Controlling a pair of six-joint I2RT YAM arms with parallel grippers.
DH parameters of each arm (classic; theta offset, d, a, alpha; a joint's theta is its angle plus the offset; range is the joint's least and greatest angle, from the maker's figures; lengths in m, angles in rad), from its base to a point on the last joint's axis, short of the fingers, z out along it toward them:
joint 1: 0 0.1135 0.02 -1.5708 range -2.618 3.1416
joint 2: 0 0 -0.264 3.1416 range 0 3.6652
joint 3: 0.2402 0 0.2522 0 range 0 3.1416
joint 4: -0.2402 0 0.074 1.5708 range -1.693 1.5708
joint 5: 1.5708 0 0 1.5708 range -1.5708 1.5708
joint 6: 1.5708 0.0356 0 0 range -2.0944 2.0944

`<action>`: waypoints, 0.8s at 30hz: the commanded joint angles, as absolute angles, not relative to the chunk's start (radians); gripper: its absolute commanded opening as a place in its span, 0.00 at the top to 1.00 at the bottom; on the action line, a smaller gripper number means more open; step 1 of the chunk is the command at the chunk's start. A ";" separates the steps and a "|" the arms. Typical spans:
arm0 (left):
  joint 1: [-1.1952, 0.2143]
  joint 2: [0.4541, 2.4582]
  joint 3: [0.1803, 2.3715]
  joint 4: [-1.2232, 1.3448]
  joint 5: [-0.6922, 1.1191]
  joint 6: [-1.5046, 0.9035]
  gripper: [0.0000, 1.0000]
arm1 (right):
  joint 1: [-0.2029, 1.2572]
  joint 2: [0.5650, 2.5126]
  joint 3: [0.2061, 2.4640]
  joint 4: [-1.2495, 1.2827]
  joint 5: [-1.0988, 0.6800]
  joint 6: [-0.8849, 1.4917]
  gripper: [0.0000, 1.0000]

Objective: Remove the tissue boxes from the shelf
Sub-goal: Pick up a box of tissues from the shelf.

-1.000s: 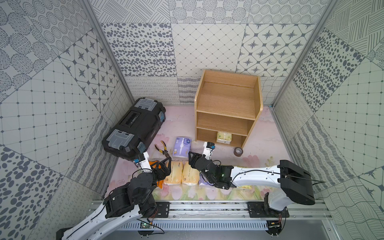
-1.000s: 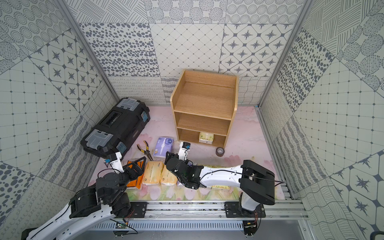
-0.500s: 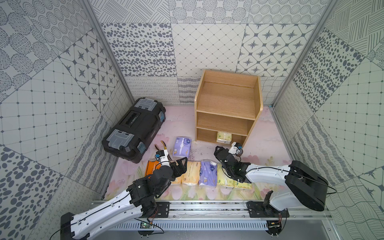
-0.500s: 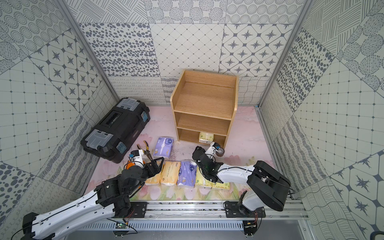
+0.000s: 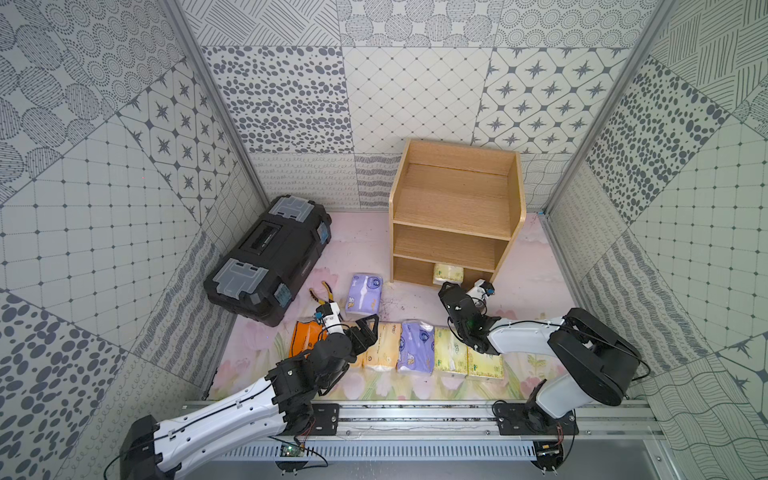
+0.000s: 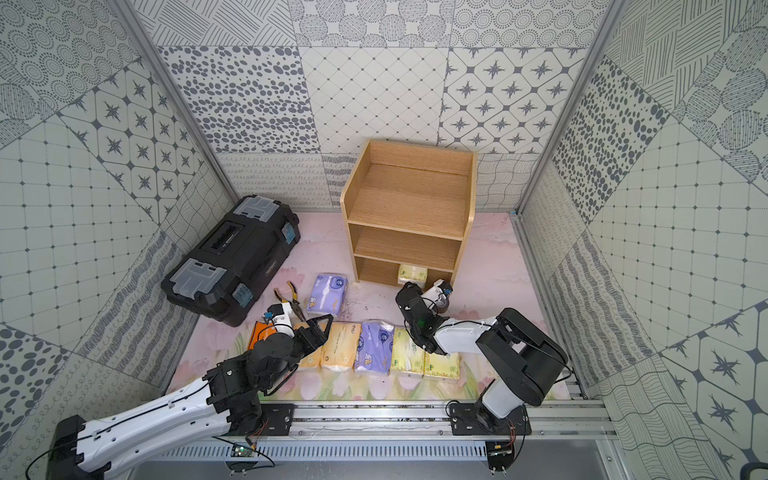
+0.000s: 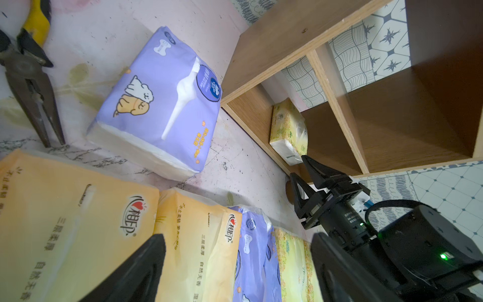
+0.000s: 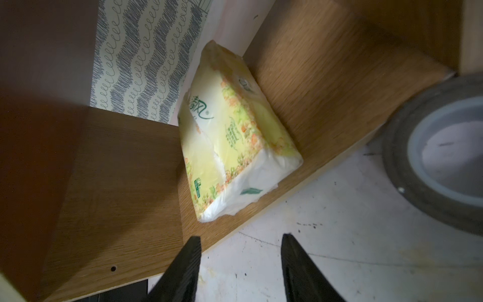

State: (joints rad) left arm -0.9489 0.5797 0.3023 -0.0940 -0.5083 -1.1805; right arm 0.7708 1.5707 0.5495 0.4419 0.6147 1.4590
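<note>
Two cream tissue packs [image 7: 65, 209] ahead of left jaws: red-heart logo "相印", "三层柔厚", "自然无香". Yellow-green pack [image 8: 230, 146] beyond right jaws, in shelf [image 8: 326, 78]: green "清风". Lavender pack [image 7: 156, 104]: print unreadable.

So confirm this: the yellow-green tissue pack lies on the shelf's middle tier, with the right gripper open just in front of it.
Wrong tier. The yellow-green tissue pack lies on the shelf's bottom tier, not the middle; the right wrist view shows it. The right gripper is open just in front of it.
</note>
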 commanded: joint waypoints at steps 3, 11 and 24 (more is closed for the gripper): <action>-0.949 0.570 0.286 -0.018 -0.535 -1.232 0.08 | 0.745 1.626 0.583 0.518 0.632 1.451 0.48; -0.949 0.573 0.283 -0.016 -0.524 -1.245 0.08 | 0.720 1.693 0.601 0.593 0.657 1.431 0.48; -0.949 0.584 0.285 -0.013 -0.517 -1.254 0.08 | 0.706 1.746 0.643 0.574 0.710 1.461 0.57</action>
State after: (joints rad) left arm -0.9489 0.5800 0.2852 -0.0559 -0.5083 -1.2457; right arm 0.7147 1.7157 0.6167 0.5579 0.6735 1.4532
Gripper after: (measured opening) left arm 0.919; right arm 0.439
